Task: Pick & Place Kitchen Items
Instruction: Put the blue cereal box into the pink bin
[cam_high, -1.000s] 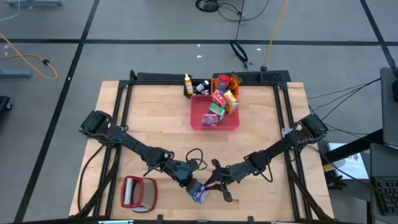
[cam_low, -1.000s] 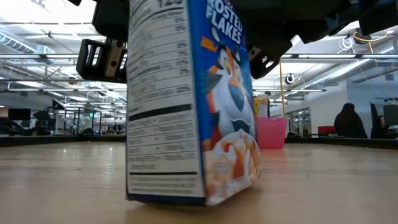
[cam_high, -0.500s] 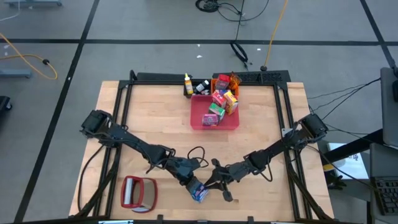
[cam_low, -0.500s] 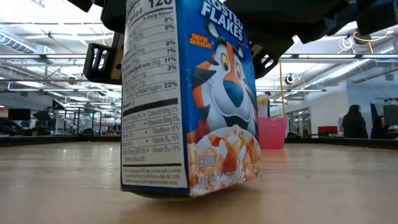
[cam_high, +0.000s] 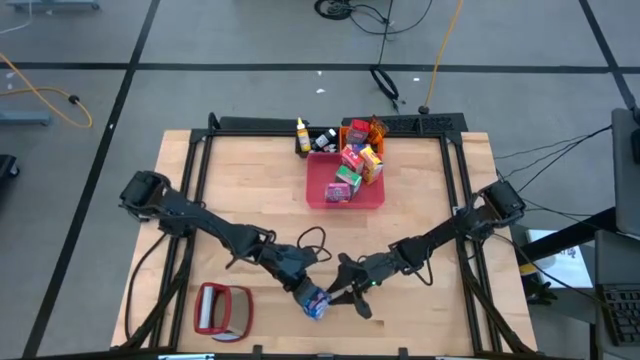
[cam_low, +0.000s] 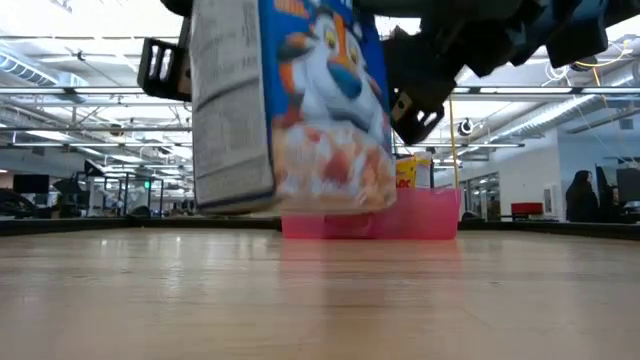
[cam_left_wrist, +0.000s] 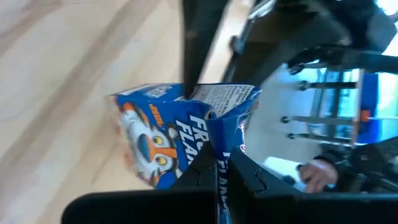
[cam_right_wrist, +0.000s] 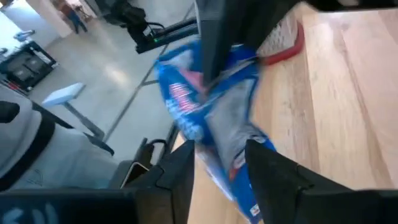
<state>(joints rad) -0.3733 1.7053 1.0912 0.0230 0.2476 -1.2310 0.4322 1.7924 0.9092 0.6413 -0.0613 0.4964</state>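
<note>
Your left gripper (cam_high: 305, 290) pinches the blue Frosted Flakes box (cam_high: 316, 301) by its top, clear of the wood in the low view, close to the table's (cam_high: 250, 180) near edge. Bare wood separates it from the pink bin (cam_high: 345, 192) farther back. Your right gripper (cam_high: 345, 294), fingers parted, sits just beside the box.

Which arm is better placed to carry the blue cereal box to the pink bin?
Left, probably. The left pincer grips the blue cereal box, which hangs clear of the table. The right pincer is beside the box, its fingers apart. The pink bin lies farther back.
</note>
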